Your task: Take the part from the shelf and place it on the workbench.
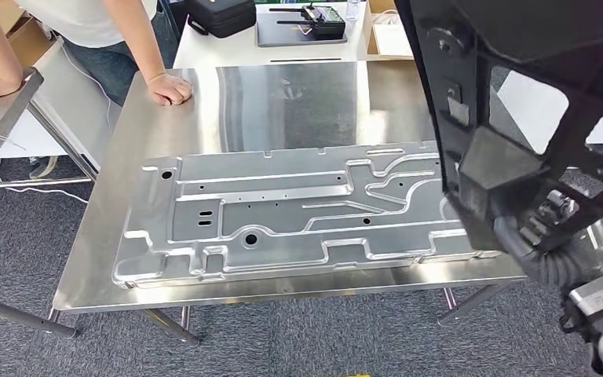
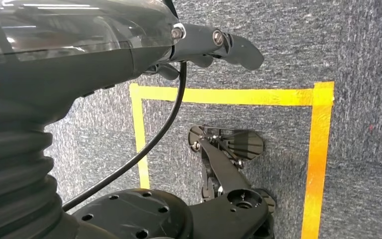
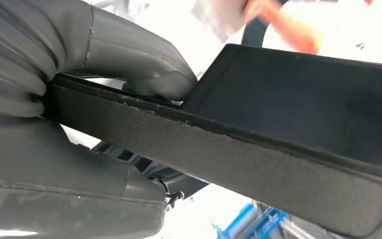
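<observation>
My right hand [image 1: 538, 236] holds a large black plastic part [image 1: 518, 86] with open cut-outs. It stands upright above the right end of the steel workbench [image 1: 283, 102], clear of the surface. In the right wrist view the thumb and fingers of my right hand [image 3: 79, 59] clamp the part's textured black edge [image 3: 288, 124]. My left hand [image 2: 214, 45] hangs at my side over the carpet, its fingers loosely extended and holding nothing.
A big stamped metal panel [image 1: 298, 212] covers the workbench's front half. A person leans on the far left corner with a hand [image 1: 169, 88]. Behind stands a white table with a black case [image 1: 220, 16] and a cardboard box [image 1: 381, 31]. Yellow floor tape [image 2: 229, 95] marks the carpet.
</observation>
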You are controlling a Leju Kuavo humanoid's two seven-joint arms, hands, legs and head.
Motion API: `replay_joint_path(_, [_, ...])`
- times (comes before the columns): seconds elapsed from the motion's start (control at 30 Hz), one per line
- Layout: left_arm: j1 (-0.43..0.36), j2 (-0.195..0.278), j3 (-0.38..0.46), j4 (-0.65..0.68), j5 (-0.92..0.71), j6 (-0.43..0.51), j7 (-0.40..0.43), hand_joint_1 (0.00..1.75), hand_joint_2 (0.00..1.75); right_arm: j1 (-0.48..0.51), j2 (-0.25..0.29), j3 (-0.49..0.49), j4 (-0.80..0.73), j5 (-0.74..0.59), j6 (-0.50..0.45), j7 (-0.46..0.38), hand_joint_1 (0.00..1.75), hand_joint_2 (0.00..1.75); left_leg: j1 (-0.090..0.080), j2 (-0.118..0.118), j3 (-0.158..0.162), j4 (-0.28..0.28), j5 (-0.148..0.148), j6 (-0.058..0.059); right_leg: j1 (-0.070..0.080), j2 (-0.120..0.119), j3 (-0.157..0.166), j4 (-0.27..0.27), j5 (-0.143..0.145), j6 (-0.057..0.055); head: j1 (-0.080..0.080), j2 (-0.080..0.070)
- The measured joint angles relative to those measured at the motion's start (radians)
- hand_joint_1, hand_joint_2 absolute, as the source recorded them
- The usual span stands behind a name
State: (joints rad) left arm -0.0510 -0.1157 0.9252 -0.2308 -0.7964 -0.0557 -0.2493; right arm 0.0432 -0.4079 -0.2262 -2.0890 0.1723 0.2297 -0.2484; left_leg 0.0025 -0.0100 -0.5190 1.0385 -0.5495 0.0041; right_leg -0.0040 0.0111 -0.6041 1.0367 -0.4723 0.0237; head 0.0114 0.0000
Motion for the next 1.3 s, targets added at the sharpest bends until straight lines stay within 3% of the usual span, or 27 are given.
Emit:
replay_joint_path(0.17, [-0.001, -0.001, 0.015, 0.000, -0.020, -0.002, 0.000, 0.00, 1.75, -0.156, -0.120, -0.002, 0.053, 0.072, 0.038, 0.127, 1.75, 1.75, -0.001, 0.000, 0.002, 0.000, 0.000, 0.000, -0.001, 0.000, 0.003, 0.000, 0.001, 0.000, 0.000, 0.000])
replay_joint_path(0.3, [-0.003, -0.001, 0.021, 0.000, -0.036, -0.006, 0.001, 0.00, 1.75, -0.288, -0.194, 0.057, 0.154, 0.130, 0.067, 0.189, 1.75, 1.75, -0.001, 0.000, 0.003, 0.000, 0.000, 0.000, -0.002, 0.000, 0.005, -0.002, 0.002, 0.001, 0.000, 0.000])
replay_joint_path(0.57, [-0.010, -0.001, 0.021, 0.000, -0.080, -0.019, 0.002, 0.00, 1.75, -0.498, -0.218, 0.298, 0.410, 0.223, 0.057, 0.220, 1.75, 1.75, -0.001, -0.001, 0.003, 0.000, 0.000, 0.000, -0.002, 0.000, 0.006, -0.003, 0.002, 0.001, 0.000, 0.000])
replay_joint_path(0.7, [-0.015, -0.001, 0.021, 0.000, -0.109, -0.026, 0.000, 0.00, 1.75, -0.590, -0.182, 0.439, 0.568, 0.309, 0.013, 0.215, 1.75, 1.75, 0.000, -0.001, 0.003, 0.000, 0.000, 0.000, -0.001, 0.000, 0.006, -0.003, 0.002, 0.001, 0.000, 0.000])
replay_joint_path(0.93, [-0.023, -0.001, 0.018, 0.001, -0.165, -0.030, -0.040, 0.00, 1.75, -0.696, -0.031, 0.635, 0.866, 0.476, -0.099, 0.204, 1.75, 1.75, 0.000, -0.002, 0.004, 0.000, 0.001, 0.000, -0.001, -0.001, 0.007, -0.002, 0.002, 0.001, 0.000, 0.000])
replay_joint_path(1.1, [-0.023, -0.001, 0.017, 0.002, -0.182, -0.030, -0.056, 0.00, 1.75, -0.717, 0.057, 0.695, 0.996, 0.521, -0.124, 0.201, 1.75, 1.75, 0.000, -0.003, 0.003, 0.000, 0.001, 0.000, -0.001, -0.001, 0.007, -0.002, 0.002, 0.001, 0.000, 0.000])
replay_joint_path(1.3, [-0.022, -0.001, 0.017, 0.004, -0.191, -0.023, -0.057, 0.00, 1.75, -0.728, 0.116, 0.723, 1.075, 0.543, -0.133, 0.193, 1.75, 1.75, 0.000, -0.003, 0.003, 0.000, 0.001, 0.000, -0.001, -0.001, 0.007, -0.003, 0.002, 0.001, 0.000, 0.000])
